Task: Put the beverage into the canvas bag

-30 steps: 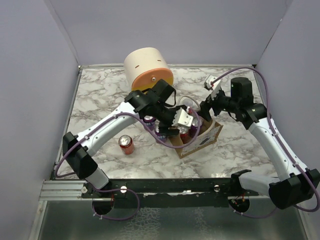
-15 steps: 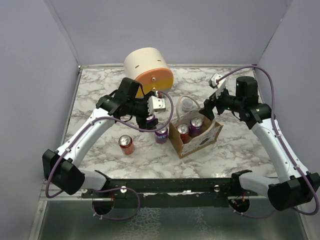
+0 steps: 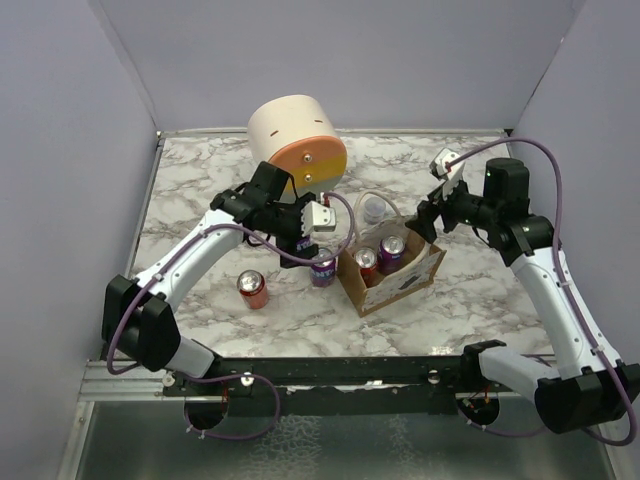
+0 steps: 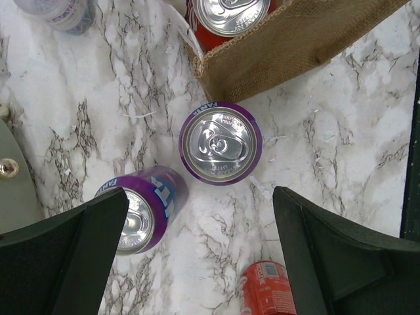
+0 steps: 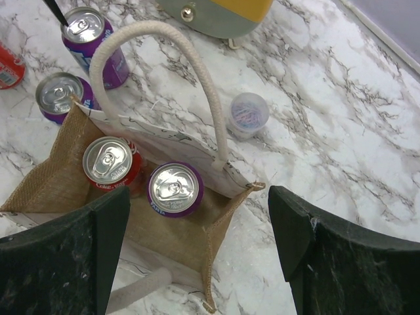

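Purple can, centre frame, outside bag: left pincer had swung off bag, hung spread over can, likely next; right pincer spread.

Even, bright light; soft shadows, sharp focus

A white, grey-veined marble counter carries everything. The canvas bag stands upright near its middle, mouth open upward. Just beside the bag's left corner stands a purple can, and a second purple can stands close to that one, farther from the bag. A red can stands apart, further left and nearer the front edge. A small clear lidded cup sits just behind the bag. A big cream cylinder lies at the back, its orange face turned forward.
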Robot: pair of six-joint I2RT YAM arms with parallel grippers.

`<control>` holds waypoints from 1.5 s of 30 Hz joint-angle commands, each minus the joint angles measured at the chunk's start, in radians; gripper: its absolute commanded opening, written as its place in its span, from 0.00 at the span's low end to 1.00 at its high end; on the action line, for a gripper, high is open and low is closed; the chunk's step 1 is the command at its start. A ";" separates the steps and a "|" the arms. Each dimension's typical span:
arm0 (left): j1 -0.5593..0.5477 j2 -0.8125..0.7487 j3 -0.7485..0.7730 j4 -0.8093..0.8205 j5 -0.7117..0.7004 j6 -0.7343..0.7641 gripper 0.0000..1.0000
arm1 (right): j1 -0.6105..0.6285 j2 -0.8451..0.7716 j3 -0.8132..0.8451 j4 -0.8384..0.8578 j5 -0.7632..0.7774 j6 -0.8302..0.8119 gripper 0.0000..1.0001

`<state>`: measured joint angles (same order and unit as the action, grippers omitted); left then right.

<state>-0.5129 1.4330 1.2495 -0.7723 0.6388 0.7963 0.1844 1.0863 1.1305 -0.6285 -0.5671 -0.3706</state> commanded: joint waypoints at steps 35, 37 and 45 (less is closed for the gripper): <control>-0.114 0.230 -0.023 0.055 -0.031 0.167 0.81 | -0.062 -0.030 -0.074 0.044 -0.079 0.017 0.87; -0.114 0.226 -0.032 0.066 -0.026 0.161 0.77 | -0.063 -0.030 -0.078 0.045 -0.079 0.015 0.87; -0.116 0.209 -0.041 0.085 -0.002 0.140 0.60 | -0.066 -0.031 -0.085 0.044 -0.074 0.010 0.87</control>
<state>-0.6224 1.6661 1.2213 -0.7067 0.5999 0.9478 0.1287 1.0664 1.0554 -0.6094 -0.6228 -0.3630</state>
